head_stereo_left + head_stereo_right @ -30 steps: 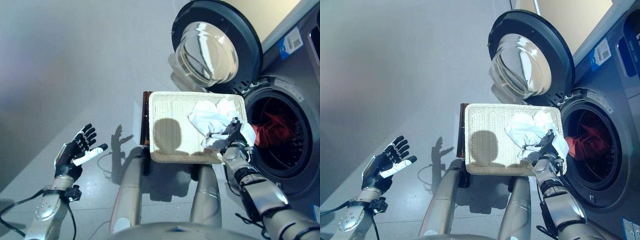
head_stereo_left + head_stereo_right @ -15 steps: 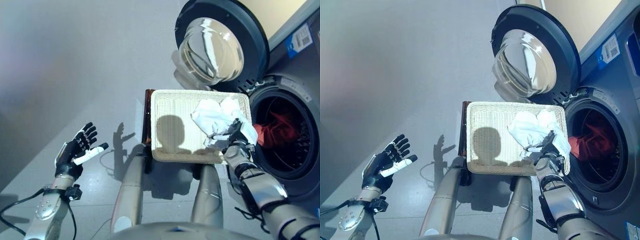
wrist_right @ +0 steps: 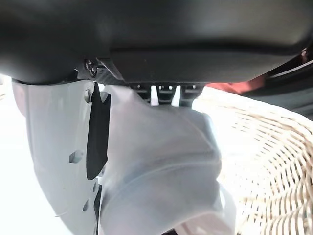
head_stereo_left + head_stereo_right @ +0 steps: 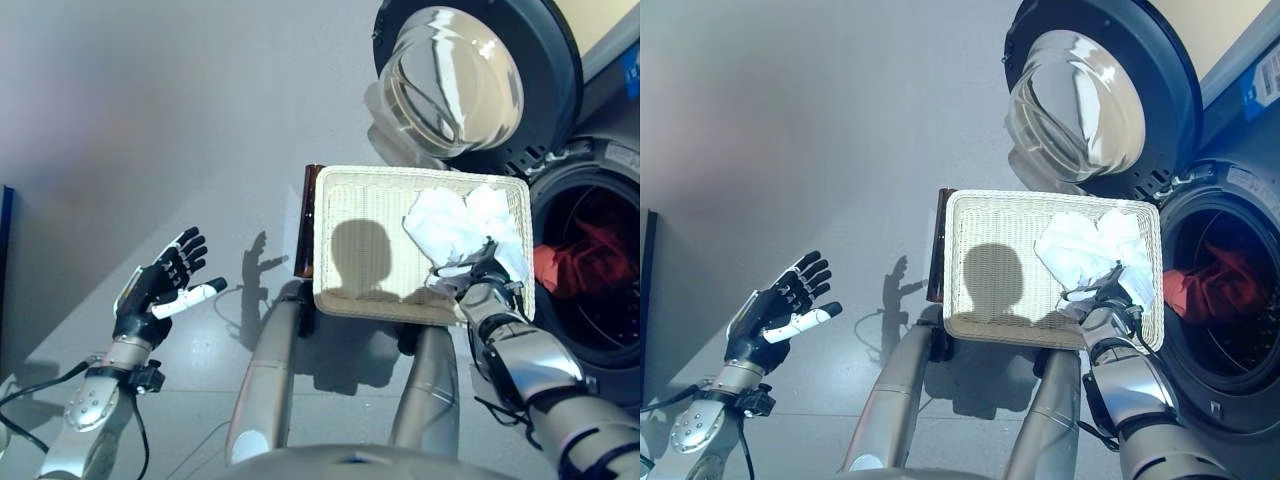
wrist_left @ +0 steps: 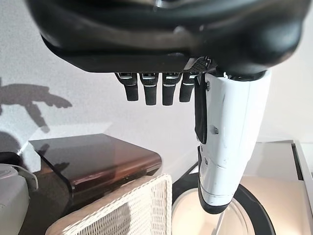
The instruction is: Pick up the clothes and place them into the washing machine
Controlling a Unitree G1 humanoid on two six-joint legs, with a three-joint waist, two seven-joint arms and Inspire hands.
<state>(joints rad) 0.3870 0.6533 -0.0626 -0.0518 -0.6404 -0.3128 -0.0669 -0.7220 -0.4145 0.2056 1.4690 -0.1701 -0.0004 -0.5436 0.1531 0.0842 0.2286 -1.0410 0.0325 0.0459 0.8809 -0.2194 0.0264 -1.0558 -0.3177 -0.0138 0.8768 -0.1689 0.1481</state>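
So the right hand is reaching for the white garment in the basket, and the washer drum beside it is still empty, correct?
Not quite: the drum is not empty. The right eye view shows red clothing already inside it. The rest holds: the right hand is reaching for the white garment in the basket.

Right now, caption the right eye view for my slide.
Right hand reaches for white cloth in wicker basket beside open washing machine; left hand idle.

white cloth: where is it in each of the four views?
Left eye: white cloth in the basket's right end, by the right robot hand.
Right eye: same spot.
Left wrist: not in it.
Right wrist: fills the centre, by the robot hand.
Shared landmark: the basket.
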